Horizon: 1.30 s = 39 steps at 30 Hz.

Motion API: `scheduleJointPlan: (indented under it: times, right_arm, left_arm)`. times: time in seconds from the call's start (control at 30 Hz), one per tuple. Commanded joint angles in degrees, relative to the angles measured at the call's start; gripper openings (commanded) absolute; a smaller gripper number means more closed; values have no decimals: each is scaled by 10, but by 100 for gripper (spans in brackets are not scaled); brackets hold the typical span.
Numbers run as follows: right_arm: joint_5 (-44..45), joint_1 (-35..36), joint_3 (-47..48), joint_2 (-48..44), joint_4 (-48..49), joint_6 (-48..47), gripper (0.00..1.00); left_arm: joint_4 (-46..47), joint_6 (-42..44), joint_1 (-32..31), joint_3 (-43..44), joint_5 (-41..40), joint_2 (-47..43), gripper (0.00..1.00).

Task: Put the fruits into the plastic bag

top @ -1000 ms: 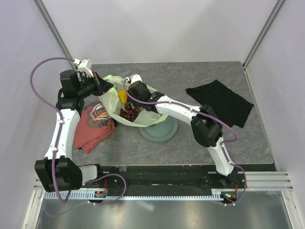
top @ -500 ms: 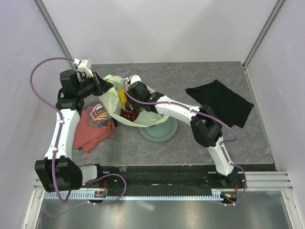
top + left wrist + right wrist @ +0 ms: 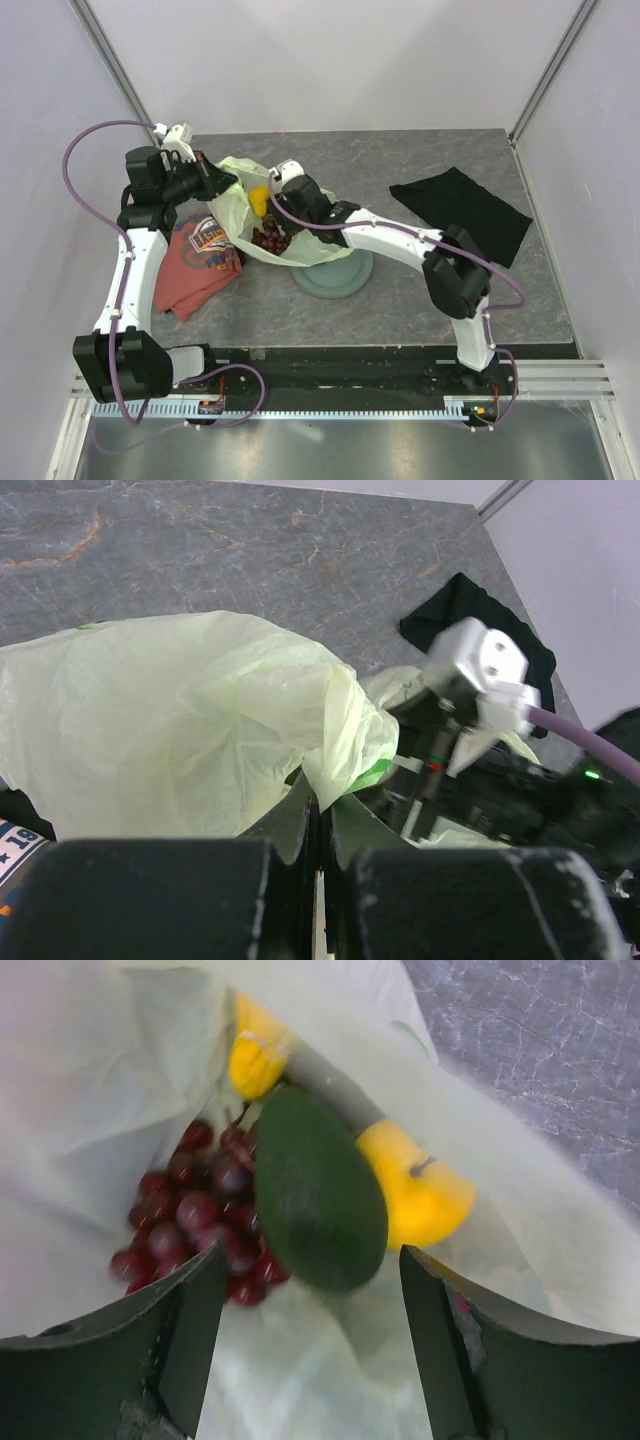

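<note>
The pale green plastic bag [image 3: 300, 245] lies open on the table's left half, partly over a plate. My left gripper [image 3: 216, 184] is shut on the bag's rim [image 3: 345, 755] and holds it up. My right gripper [image 3: 279, 199] is open and empty just above the bag's mouth. In the right wrist view, inside the bag [image 3: 90, 1090], lie the dark green oval fruit [image 3: 320, 1200], blurred between my open fingers [image 3: 190, 1310], the yellow-orange round fruit [image 3: 425, 1200], the yellow pear [image 3: 255, 1055] and the dark red grape bunch [image 3: 190, 1220]. The grapes [image 3: 268, 238] also show from above. The plum is hidden.
A round grey-green plate [image 3: 340, 278] sits under the bag's right edge. A red printed T-shirt [image 3: 195, 262] lies left of the bag, below my left arm. A black cloth [image 3: 462, 213] lies at the right, also in the left wrist view [image 3: 470, 605].
My right arm has swung to the right and its gripper has drawn back a little from over the yellow fruit. The left gripper and the bag's rim have not moved.
</note>
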Motion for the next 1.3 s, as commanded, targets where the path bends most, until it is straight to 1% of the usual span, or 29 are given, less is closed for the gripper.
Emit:
scheduleJointPlan:
  times: [0.0, 0.07, 0.1, 0.13, 0.17, 0.2, 0.23, 0.27, 0.3, 0.33, 0.37, 0.43, 0.5, 0.53, 0.57, 0.6, 0.67, 0.7, 0.73, 0.77, 0.83, 0.93, 1.0, 1.07, 1.17, 1.27]
  right_arm:
    - [-30, 26, -97, -119, 109, -43, 77]
    - [-34, 36, -138, -176, 136, -47, 76]
    - [-35, 37, -183, -217, 162, -31, 76]
    - [-37, 37, -207, -239, 180, -22, 75]
    - [-41, 37, -259, -261, 217, -16, 75]
    - [-40, 37, -284, -285, 233, -11, 75]
    - [-40, 37, -308, -332, 247, 3, 75]
    - [-26, 36, -350, -357, 258, 7, 75]
    - [-18, 35, -369, -381, 274, 11, 75]
    - [-6, 36, -387, -431, 280, 15, 75]
    - [20, 35, -422, -456, 289, 22, 76]
    - [57, 31, -453, -522, 289, 27, 77]
    - [102, 20, -480, -552, 254, 38, 78]
    - [106, -3, -486, -569, 236, 46, 78]
    - [105, -17, -494, -574, 199, 61, 78]
    - [98, -48, -501, -580, 184, 75, 78]
    - [88, -79, -517, -580, 141, 97, 77]
    - [78, -105, -523, -575, 130, 120, 77]
    - [76, -115, -529, -570, 126, 127, 77]
    - [75, -122, -537, -563, 100, 136, 77]
    - [76, -133, -546, -542, 93, 150, 76]
    - [91, -135, -565, -514, 97, 170, 74]
    - [86, -135, -569, -497, 114, 174, 74]
    - [63, -136, -571, -482, 139, 171, 73]
    - [19, -127, -569, -433, 171, 164, 71]
    - [13, -108, -566, -394, 205, 163, 71]
  left_arm:
    - [7, 8, 3, 10, 18, 2, 1]
    - [6, 8, 4, 10, 19, 3, 2]
    - [6, 7, 5, 10, 19, 4, 1]
    - [6, 8, 5, 10, 20, 2, 1]
    - [7, 8, 5, 10, 18, 3, 2]
    - [6, 8, 5, 10, 18, 3, 2]
    - [7, 8, 5, 10, 18, 2, 2]
    - [7, 8, 5, 10, 18, 3, 2]
    - [7, 6, 5, 10, 20, 5, 2]
    - [7, 6, 4, 10, 21, 5, 2]
    - [7, 5, 5, 10, 22, 5, 2]
    - [7, 4, 6, 11, 25, 4, 1]
    - [8, 4, 6, 10, 24, -1, 2]
    - [8, 4, 5, 10, 24, -2, 2]
    - [10, 4, 6, 10, 22, -2, 2]
    - [10, 3, 6, 9, 22, -1, 1]
    - [10, 2, 6, 9, 26, 2, 2]
    - [10, 1, 5, 9, 27, 4, 2]
    - [12, 0, 6, 10, 28, 5, 2]
    - [11, 0, 5, 9, 28, 5, 1]
    - [11, 1, 6, 9, 27, 4, 2]
    - [11, 1, 5, 8, 25, 4, 2]
    - [12, 2, 6, 8, 25, 6, 1]
    - [11, 2, 6, 9, 25, 5, 2]
    - [11, 3, 6, 8, 25, 4, 2]
    - [11, 3, 6, 8, 25, 3, 2]
